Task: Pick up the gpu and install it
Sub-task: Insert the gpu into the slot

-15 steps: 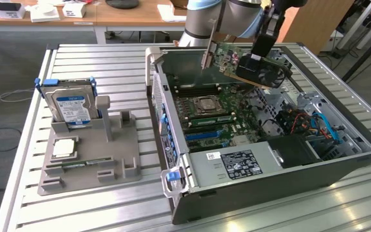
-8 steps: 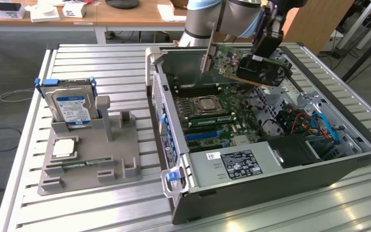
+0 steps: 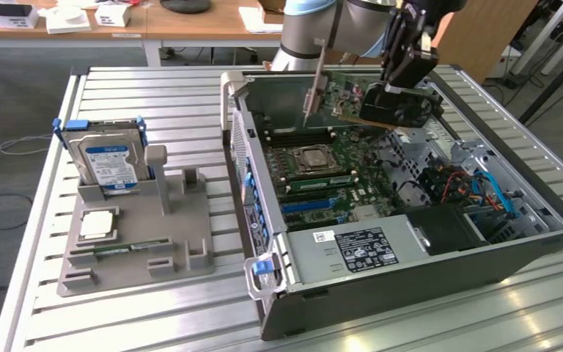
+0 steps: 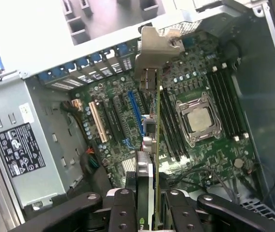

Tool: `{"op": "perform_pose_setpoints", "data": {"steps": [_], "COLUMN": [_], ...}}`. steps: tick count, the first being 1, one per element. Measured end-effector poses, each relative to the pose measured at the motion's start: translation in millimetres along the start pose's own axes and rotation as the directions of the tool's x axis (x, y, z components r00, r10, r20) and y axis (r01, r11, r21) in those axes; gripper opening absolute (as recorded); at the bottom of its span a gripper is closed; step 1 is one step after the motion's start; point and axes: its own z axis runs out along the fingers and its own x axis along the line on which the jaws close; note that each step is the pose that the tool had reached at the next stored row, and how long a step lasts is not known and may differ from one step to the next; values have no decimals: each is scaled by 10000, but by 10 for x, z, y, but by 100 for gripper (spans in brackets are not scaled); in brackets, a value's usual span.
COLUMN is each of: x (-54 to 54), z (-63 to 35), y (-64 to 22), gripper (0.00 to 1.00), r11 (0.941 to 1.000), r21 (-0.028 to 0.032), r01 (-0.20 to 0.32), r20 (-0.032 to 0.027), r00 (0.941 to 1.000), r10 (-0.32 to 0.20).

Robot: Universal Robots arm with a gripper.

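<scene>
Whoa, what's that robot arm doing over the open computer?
The robot arm's gripper is holding the gpu by its black cooler, upright in the air above the open computer case. The card hangs over the motherboard and is not yet pushed into a slot. On the exterior view's left, a hard drive stands in a grey holder on the table.

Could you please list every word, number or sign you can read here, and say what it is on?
Nothing can be read.
Hard drive label: print too small.
Power supply label: text and symbols blurred.
White sticker beside it: too small.
On the gpu: no legible marking.
</scene>
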Motion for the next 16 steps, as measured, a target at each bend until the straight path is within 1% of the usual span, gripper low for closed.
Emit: {"op": "perform_pose_setpoints", "data": {"steps": [2,4,8,12,16], "x": [0,0,0,0,0], "z": [2,3,7,10,13], "y": [0,0,0,0,0], "gripper": [27,27,27,27,27], "r11": [9994,9975,9901,9786,9640], "r21": [9,16,33,48,61], "r01": [356,710,1400,2057,2660], "r20": [-5,-10,-22,-33,-45], "r00": [9994,9975,9902,9786,9640], "r10": [-356,-710,-1400,-2057,-2659]}}
